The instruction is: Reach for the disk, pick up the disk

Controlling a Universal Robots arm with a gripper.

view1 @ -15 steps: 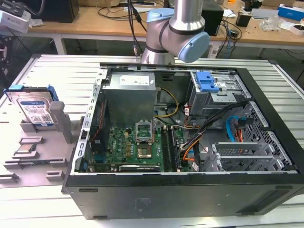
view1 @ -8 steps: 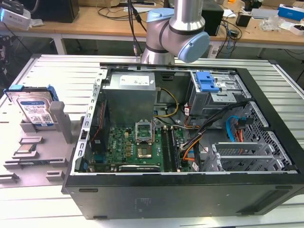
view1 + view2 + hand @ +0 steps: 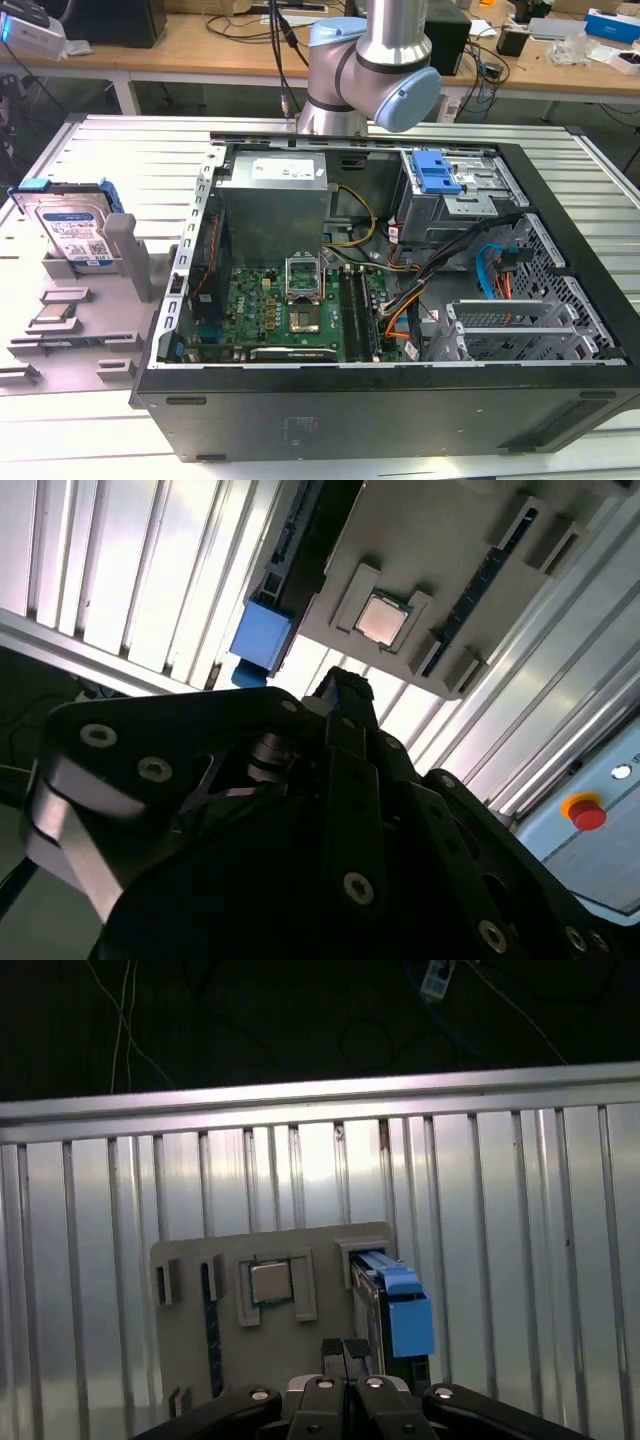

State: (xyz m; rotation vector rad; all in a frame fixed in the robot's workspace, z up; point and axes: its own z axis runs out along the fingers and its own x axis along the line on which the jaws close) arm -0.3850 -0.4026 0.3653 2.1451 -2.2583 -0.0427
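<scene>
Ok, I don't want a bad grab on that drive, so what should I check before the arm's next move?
1. The disk stands upright in the grey holder: ok.
2. The hand holds nothing: ok.
3. The hand is open enough for the disk: not ok, it is shut.
4. The hand is apart from the disk, no contact: ok.
5. The disk is free to lift from its slot: cannot tell.

The top edge of the exterior view cuts off the arm (image 3: 372,70). A gray holder (image 3: 70,268) hides the bottom of the disk (image 3: 72,225). Its label (image 3: 85,240) is too small to read.
</scene>
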